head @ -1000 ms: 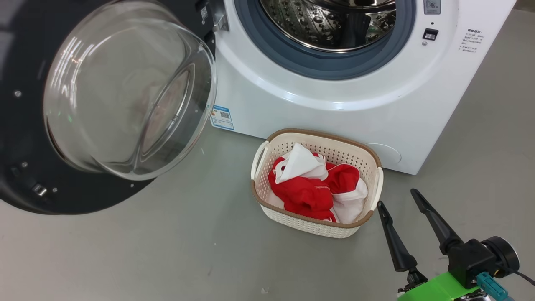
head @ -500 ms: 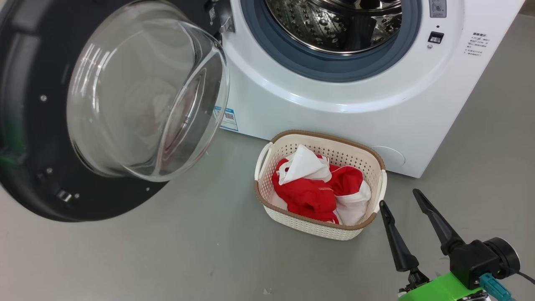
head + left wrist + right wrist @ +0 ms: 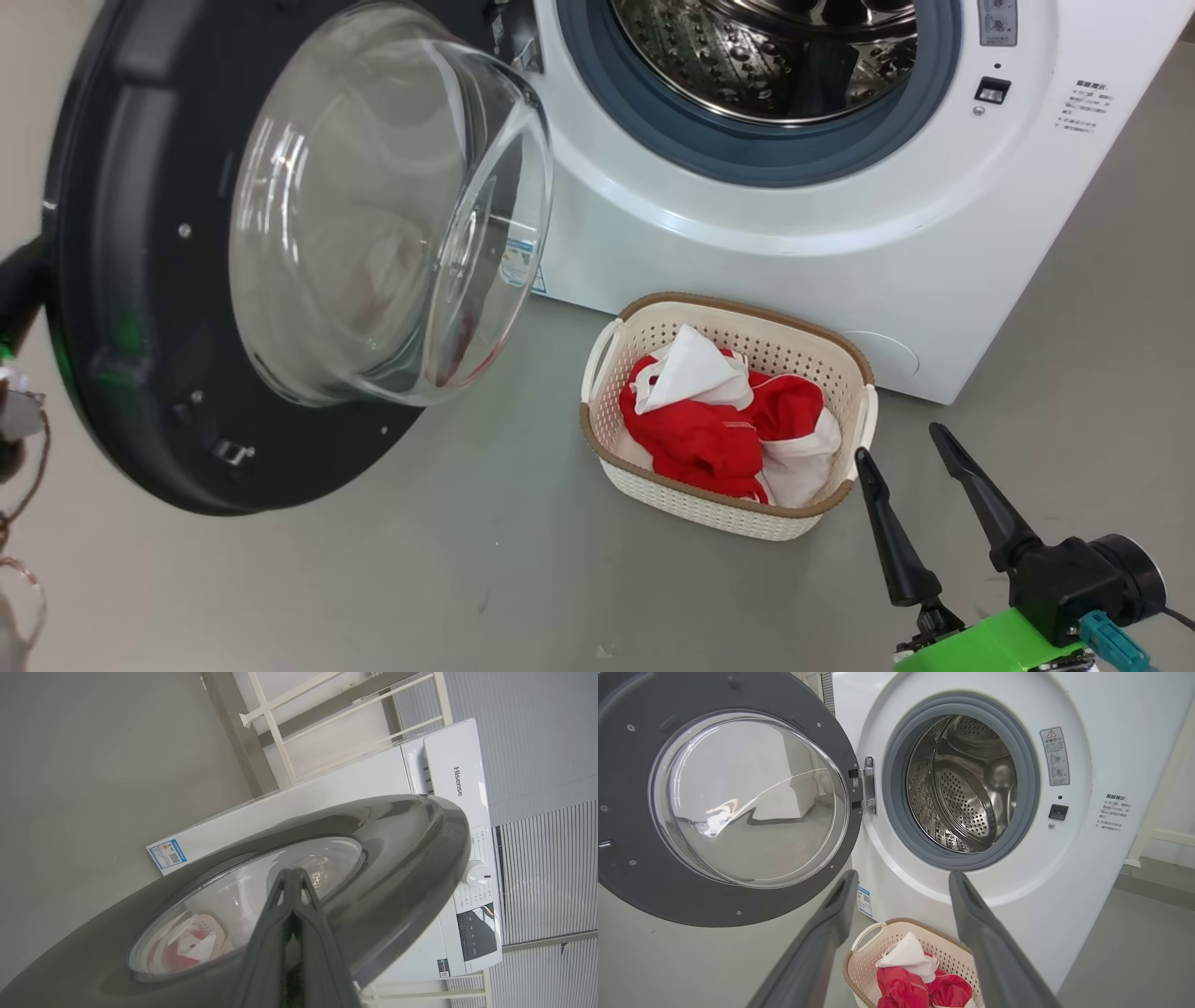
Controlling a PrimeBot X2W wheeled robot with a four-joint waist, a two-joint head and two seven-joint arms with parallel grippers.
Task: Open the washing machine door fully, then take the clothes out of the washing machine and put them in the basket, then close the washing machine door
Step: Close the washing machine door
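Door open, clothes in basket.
The door [image 3: 140, 280] is hung open at the washer's [image 3: 747, 233] left. The clothes [image 3: 700, 439] are contained in the basket [image 3: 728, 303] before the washer. The left gripper's [image 3: 292, 871] fingers are pressed together at the door's outer face; the right gripper's [image 3: 896, 441] fingers are spread apart beside the basket.

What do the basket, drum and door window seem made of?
Basket: probably matte cream plastic, moulded perforated walls. Drum: shiny metal, likely steel, with mirror reflections and punched holes. Door window: clear, glossy glass or plastic; see-through with highlights.
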